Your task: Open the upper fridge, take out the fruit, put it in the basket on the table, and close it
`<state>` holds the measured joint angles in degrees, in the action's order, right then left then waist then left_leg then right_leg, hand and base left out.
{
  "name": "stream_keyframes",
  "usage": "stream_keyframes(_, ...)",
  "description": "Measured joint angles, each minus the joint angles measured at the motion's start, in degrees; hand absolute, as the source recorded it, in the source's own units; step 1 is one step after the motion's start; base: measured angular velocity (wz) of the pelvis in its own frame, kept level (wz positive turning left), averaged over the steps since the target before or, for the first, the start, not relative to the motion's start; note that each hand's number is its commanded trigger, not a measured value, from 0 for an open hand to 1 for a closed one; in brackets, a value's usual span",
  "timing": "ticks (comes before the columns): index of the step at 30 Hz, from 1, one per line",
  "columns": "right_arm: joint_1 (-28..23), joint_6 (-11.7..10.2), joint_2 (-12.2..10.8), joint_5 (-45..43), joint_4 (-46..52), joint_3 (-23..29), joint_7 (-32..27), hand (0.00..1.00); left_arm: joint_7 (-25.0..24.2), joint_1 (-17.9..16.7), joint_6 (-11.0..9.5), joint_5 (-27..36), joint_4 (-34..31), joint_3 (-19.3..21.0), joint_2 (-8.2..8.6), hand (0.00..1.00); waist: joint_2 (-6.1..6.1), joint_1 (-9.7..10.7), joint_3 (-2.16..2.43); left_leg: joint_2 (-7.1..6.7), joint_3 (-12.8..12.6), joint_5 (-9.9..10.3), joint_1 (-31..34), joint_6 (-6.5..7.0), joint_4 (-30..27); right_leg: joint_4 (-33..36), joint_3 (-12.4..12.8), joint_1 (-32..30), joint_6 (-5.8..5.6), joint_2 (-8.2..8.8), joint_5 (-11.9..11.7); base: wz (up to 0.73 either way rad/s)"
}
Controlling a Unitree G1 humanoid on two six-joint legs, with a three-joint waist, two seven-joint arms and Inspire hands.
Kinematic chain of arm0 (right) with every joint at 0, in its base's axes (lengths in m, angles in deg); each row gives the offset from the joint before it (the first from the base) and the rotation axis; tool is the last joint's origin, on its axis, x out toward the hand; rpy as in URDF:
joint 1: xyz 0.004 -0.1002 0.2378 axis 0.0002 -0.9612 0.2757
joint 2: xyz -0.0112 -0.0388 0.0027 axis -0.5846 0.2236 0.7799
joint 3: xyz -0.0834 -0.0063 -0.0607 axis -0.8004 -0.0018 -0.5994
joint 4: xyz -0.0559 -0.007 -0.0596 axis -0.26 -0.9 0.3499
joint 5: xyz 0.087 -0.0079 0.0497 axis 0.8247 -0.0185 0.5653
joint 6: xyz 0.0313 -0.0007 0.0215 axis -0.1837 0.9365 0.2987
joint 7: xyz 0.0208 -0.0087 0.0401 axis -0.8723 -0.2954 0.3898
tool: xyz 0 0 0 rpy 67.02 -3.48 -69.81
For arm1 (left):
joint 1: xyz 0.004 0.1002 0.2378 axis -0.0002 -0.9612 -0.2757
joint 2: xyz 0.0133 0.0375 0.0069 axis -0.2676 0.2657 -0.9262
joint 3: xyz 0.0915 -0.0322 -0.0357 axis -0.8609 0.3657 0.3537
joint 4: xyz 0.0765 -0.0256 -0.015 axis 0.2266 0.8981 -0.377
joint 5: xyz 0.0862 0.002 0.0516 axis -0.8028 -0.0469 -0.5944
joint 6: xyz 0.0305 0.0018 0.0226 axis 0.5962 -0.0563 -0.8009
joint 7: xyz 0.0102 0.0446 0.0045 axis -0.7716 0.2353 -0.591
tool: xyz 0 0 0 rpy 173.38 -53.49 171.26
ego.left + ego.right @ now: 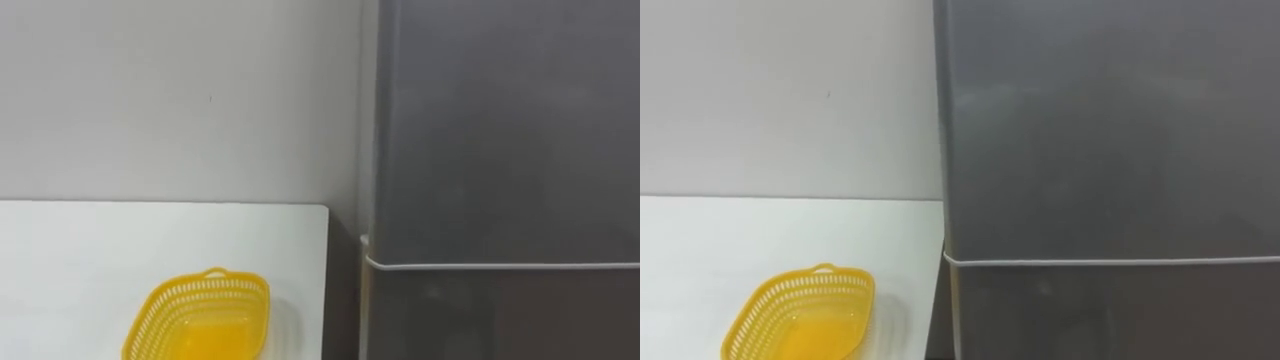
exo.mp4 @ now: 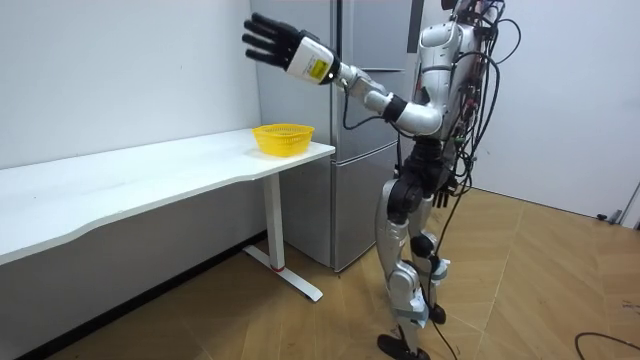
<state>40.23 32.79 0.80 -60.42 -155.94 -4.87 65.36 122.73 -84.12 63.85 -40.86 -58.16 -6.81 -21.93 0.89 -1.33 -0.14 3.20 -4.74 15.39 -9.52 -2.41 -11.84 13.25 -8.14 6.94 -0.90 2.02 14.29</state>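
Grey fridge (image 1: 500,130) stands shut, with the left robot hand (image 2: 272,42) raised near its upper part, fingers spread, empty.

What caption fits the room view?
Robot by the grey fridge, left hand raised open; yellow basket on white table.

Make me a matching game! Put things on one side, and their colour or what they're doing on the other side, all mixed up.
Things:
1. basket
2. table
3. fridge
4. robot hand

Colours or states:
A. grey, door shut
B. raised high, fingers straight
C. yellow
D. white

Pairs: 1-C, 2-D, 3-A, 4-B.
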Motion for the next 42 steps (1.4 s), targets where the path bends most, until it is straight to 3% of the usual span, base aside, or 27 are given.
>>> stream_keyframes(4,0.5,0.5,0.0,-1.8,-0.2,0.1,2.0,0.0,-8.3,3.0,0.4,2.2,-1.2,-2.4,-0.31,0.0,0.26,1.6,0.02,0.0,-0.1,0.0,0.0,0.03,0.1,0.0,0.1,-0.1,0.0,-0.01,0.0,-0.02)
stream_keyframes(8,0.7,1.9,0.0,-2.7,-0.2,0.0,2.9,0.0,-14.7,5.8,2.5,3.5,-1.3,-6.2,-0.46,0.0,0.61,3.1,-0.04,-0.01,-0.3,0.0,0.0,0.02,0.3,0.4,0.3,-0.3,-0.01,-0.04,0.0,-0.02)
stream_keyframes(19,1.5,2.5,0.0,-4.6,-0.3,-0.1,2.9,0.0,-29.1,7.0,7.4,3.4,-1.0,-12.3,-0.88,0.0,0.97,6.0,-0.43,0.07,-1.0,0.0,-0.2,0.02,0.5,0.7,1.1,-0.6,-0.01,-0.16,0.0,-0.06)
stream_keyframes(26,3.9,2.7,0.0,-4.5,-2.7,-0.1,2.5,0.0,-34.1,7.5,9.7,3.0,-1.0,-15.8,-0.93,0.0,0.4,6.3,-0.77,0.06,-1.4,0.0,-0.1,0.02,0.5,0.7,1.4,-1.0,-0.01,-0.16,0.0,-0.01)
stream_keyframes(35,4.0,3.2,0.2,-4.4,-2.8,-0.1,2.1,0.0,-39.0,7.5,12.3,2.9,-0.9,-16.7,-0.92,0.0,1.11,6.1,-0.27,0.05,-1.4,0.0,-0.1,0.02,0.5,0.7,1.5,-1.1,-0.06,-0.17,-0.1,0.0)
stream_keyframes(42,4.4,3.2,0.7,-4.5,-3.2,-0.1,1.7,0.0,-41.5,7.5,12.8,2.9,-0.9,-17.1,-0.91,0.0,1.47,6.5,-0.1,0.05,-1.4,0.0,-0.1,0.03,0.5,0.8,1.5,-1.0,-0.06,-0.18,-0.1,0.0)
